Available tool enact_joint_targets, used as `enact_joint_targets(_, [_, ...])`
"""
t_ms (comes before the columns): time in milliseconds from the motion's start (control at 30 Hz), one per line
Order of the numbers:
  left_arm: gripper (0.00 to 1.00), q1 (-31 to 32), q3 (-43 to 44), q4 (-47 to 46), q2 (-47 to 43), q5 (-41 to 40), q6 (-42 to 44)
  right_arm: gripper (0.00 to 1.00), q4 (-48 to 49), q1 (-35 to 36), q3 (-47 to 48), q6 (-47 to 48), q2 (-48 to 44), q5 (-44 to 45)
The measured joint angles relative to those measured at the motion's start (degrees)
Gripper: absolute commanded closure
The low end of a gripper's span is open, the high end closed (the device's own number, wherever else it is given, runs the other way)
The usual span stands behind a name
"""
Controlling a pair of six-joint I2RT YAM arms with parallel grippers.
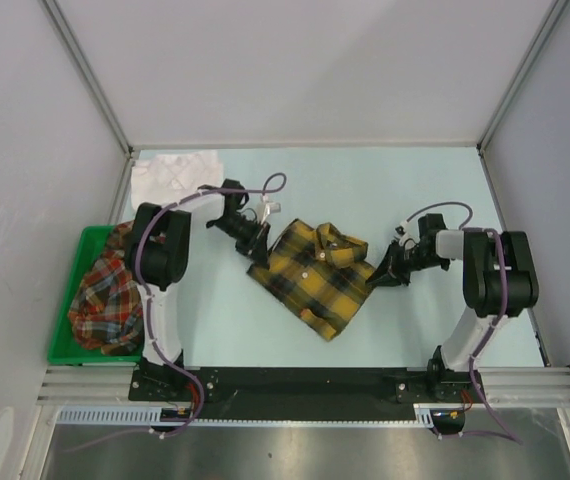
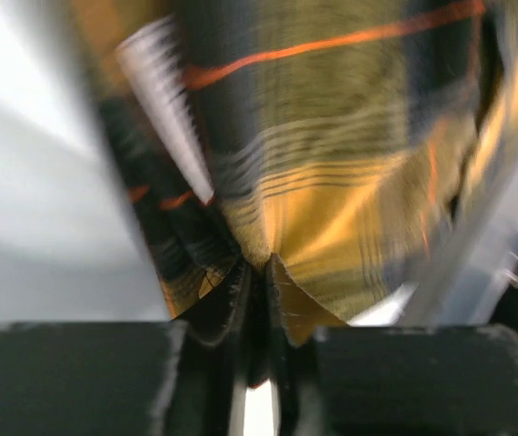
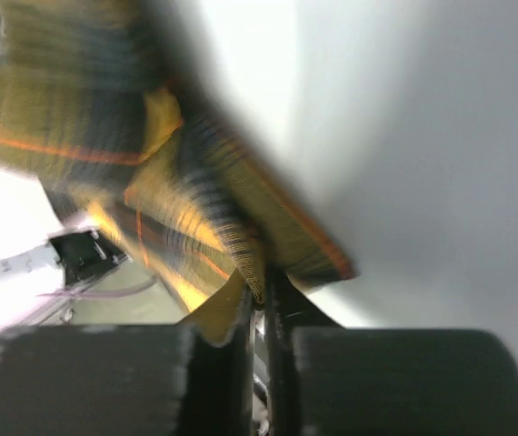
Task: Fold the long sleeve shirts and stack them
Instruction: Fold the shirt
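Pinching opposite edges of the yellow plaid shirt (image 1: 313,282), the left hand (image 1: 255,243) and right hand (image 1: 378,277) were clamped on soft, light cloth likely to sag between them

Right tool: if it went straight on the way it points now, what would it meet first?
The yellow plaid shirt. The right tool is shut on that shirt's right edge and points left into it, so more cloth comes first; what lies beyond is unclear.
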State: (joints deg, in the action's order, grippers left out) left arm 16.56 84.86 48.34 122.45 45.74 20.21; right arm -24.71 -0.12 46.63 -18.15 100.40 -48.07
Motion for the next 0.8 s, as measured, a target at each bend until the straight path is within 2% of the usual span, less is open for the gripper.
enact_joint_targets(67, [0.91, 0.02, -6.12, 0.57, -3.61, 0.85, -0.04, 1.0, -0.07, -0.11, 4.11, 0.44, 4.57, 0.7])
enact_joint_targets(167, [0.98, 0.04, -14.27, -0.48, -8.07, 2.93, -0.83, 1.0, -2.16, 0.24, 15.58, 2.86, 12.24, 0.85])
enact_joint_targets(300, [1.0, -0.79, -19.28, -5.95, -11.15, 4.55, -5.77, 1.0, -3.8, 2.25, 31.12, 8.13, 19.32, 0.74])
enact_joint_targets(367, [0.91, -2.21, -20.52, -9.35, -12.0, 4.66, -8.81, 0.96, -4.55, 3.43, 34.93, 10.86, 20.28, 1.18])
enact_joint_targets(400, [0.86, -3.58, -21.42, -11.65, -12.59, 4.74, -10.84, 0.87, -4.72, 3.78, 35.93, 12.0, 20.35, 1.33])
enact_joint_targets(433, [0.73, -4.74, -21.92, -13.14, -13.07, 4.87, -12.09, 0.72, -4.9, 3.96, 36.5, 12.87, 20.35, 1.33])
enact_joint_targets(500, [0.67, -6.51, -22.58, -15.56, -14.05, 5.01, -14.03, 0.67, -5.27, 3.96, 36.85, 14.08, 20.33, 1.53])
enact_joint_targets(533, [0.65, -7.28, -22.88, -16.44, -14.8, 5.01, -14.93, 0.6, -5.64, 3.65, 36.87, 15.06, 20.22, 1.97])
enact_joint_targets(633, [0.55, -8.92, -23.69, -17.99, -18.12, 5.09, -17.25, 0.45, -7.89, 2.1, 36.63, 16.0, 18.67, 2.27])
enact_joint_targets(800, [0.53, -8.81, -22.73, -21.35, -21.49, 3.78, -20.98, 0.48, -10.6, -0.04, 31.23, 17.84, 9.44, 1.99])
